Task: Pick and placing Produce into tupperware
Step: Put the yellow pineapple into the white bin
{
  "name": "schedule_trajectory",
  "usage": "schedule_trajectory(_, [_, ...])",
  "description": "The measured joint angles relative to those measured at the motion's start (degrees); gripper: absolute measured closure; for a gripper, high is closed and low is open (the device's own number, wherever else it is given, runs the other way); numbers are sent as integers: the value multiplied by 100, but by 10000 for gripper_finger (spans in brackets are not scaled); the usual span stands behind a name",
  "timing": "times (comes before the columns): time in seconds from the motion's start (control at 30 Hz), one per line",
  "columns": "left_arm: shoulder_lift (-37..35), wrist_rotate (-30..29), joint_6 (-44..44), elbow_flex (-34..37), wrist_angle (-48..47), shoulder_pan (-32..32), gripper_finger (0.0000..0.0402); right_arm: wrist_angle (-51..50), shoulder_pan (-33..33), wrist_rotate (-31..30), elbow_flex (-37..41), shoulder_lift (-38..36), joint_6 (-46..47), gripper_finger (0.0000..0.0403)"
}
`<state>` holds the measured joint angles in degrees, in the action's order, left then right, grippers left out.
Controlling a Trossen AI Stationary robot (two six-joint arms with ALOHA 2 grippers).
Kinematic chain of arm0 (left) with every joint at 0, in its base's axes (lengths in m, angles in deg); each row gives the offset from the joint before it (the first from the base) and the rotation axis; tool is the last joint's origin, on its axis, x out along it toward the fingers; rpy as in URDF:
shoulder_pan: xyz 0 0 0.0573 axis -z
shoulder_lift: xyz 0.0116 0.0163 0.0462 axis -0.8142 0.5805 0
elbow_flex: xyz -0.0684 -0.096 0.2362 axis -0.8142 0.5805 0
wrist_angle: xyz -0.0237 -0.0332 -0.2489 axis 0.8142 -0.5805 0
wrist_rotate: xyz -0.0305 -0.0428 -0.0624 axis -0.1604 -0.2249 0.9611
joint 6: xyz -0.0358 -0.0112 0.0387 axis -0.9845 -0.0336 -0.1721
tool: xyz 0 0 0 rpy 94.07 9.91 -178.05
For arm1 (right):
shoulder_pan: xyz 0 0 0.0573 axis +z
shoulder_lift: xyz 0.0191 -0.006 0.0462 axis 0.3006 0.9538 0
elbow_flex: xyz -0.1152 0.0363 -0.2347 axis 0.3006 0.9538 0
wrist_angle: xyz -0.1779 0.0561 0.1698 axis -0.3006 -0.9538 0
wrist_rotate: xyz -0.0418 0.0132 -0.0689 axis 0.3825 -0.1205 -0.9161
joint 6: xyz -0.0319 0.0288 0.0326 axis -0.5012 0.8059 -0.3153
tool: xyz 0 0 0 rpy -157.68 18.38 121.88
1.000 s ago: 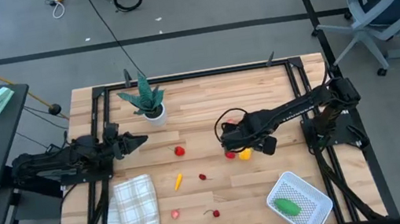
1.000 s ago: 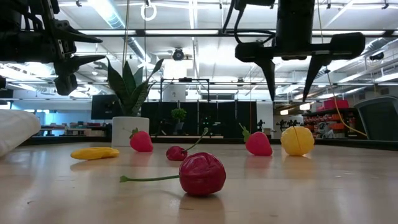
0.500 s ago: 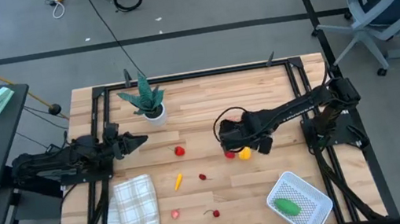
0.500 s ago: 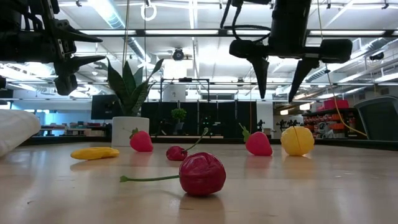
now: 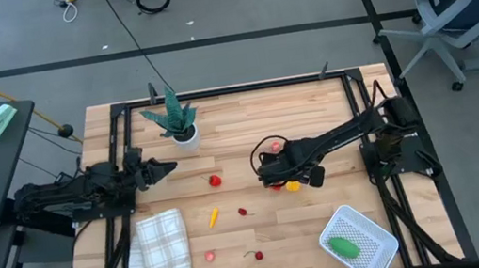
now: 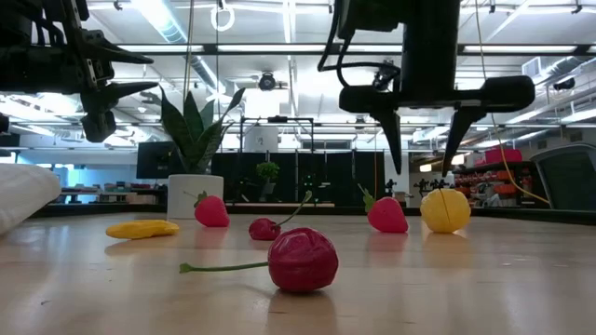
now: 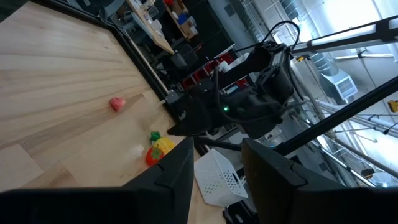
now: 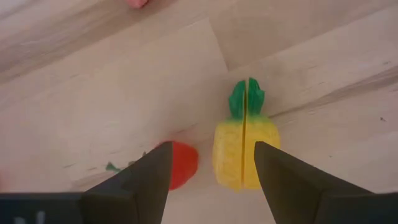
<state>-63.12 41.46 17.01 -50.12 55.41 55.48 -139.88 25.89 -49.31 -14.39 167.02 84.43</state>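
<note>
Wooden table (image 5: 247, 119): potted plant (image 5: 176, 120), perhaps cloth (image 5: 157, 253).

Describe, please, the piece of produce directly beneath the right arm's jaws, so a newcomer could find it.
On the wooden table, go to the right gripper, hovering open right of centre. Below it lies a small yellow pineapple with a green crown. Its red neighbour beside it lacks the yellow body.

One tupperware (image 5: 358, 242), one potted plant (image 5: 176, 120), one checked cloth (image 5: 158, 253), two cherries (image 5: 258, 255), one yellow pineapple (image 8: 244, 147).
</note>
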Motion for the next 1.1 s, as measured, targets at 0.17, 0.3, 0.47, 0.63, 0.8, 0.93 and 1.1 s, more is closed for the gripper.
schedule_trajectory(0.17, [0,0,0,0,5,0,251,-1,-4,3,0,-15,-49,168])
schedule_trajectory(0.3, [0,0,0,0,-4,0,249,-15,-4,334,-2,6,-89,168])
schedule_trajectory(0.47, [0,0,0,0,-4,0,255,-17,0,527,-2,52,-52,168])
schedule_trajectory(0.63, [0,0,0,2,-4,0,261,-46,-80,523,-2,50,-33,168])
schedule_trajectory(0.8, [0,0,0,0,-5,0,260,-44,-83,521,-2,50,90,168])
schedule_trajectory(0.93, [0,0,0,2,-4,0,254,-43,-72,526,-2,50,90,168])
schedule_trajectory(1.1, [0,0,0,0,-6,0,248,-44,-74,525,-2,50,-131,168])
